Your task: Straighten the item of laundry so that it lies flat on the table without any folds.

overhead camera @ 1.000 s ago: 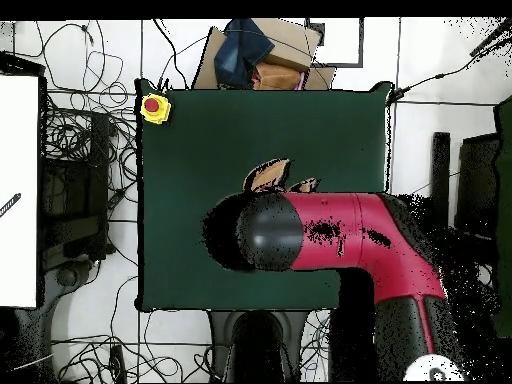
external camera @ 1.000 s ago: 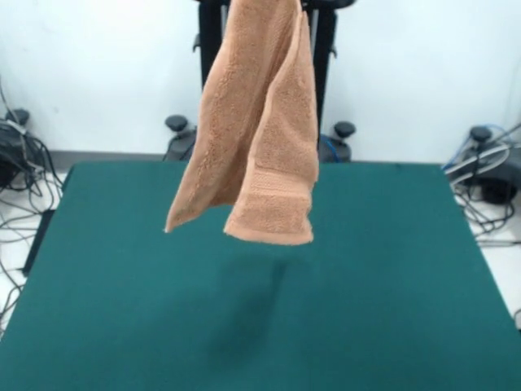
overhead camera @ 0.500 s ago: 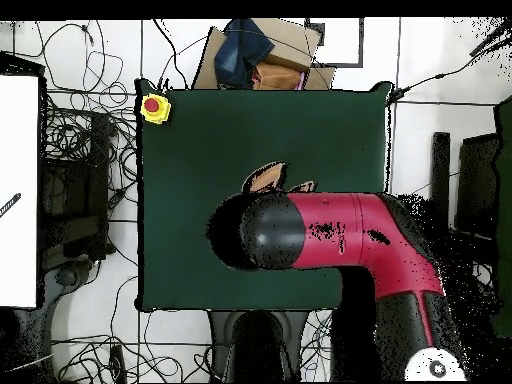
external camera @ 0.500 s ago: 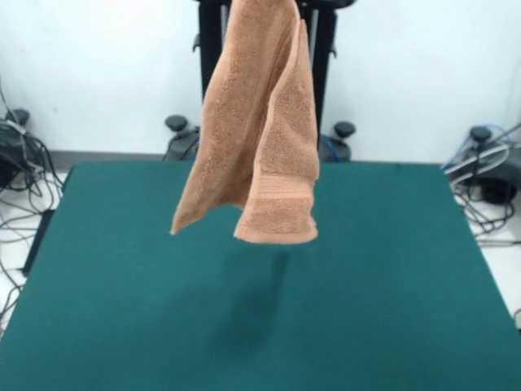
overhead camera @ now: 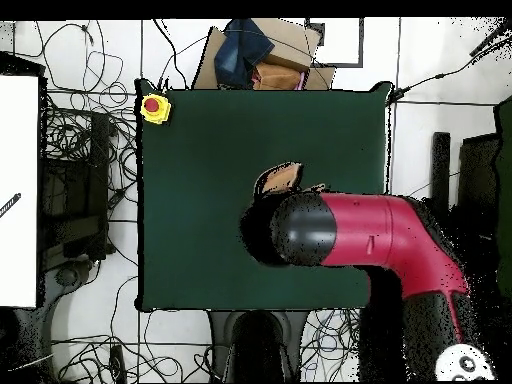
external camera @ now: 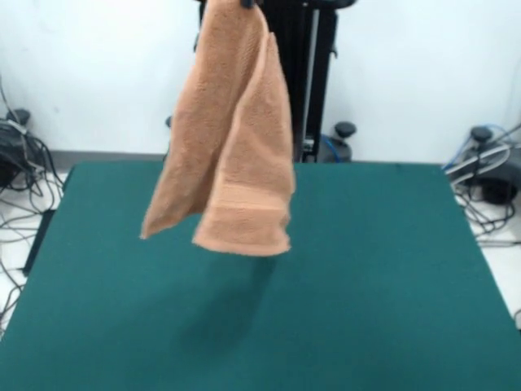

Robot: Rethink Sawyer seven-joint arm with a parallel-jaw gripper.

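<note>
The item of laundry (external camera: 232, 138), a peach-orange towel, hangs folded lengthwise in the air above the green table (external camera: 391, 285). Its lower hem with the woven band sits well clear of the tabletop, and its shadow falls on the felt below. Its top is pinched at the picture's upper edge, where a dark tip of my gripper (external camera: 246, 3) just shows, shut on the cloth. In the overhead view the red arm (overhead camera: 370, 235) covers the gripper, and only a small piece of the towel (overhead camera: 280, 180) peeks out beyond it over the table (overhead camera: 200, 200).
A yellow box with a red button (overhead camera: 154, 107) sits on one table corner. A cardboard box with dark blue cloth (overhead camera: 262, 55) lies past the table's edge. Cables cover the floor on both sides. The black pedestal (external camera: 313, 73) stands behind the towel.
The hanging towel has swung and shifted to the left in the front view. In the overhead view the arm has moved to the right.
</note>
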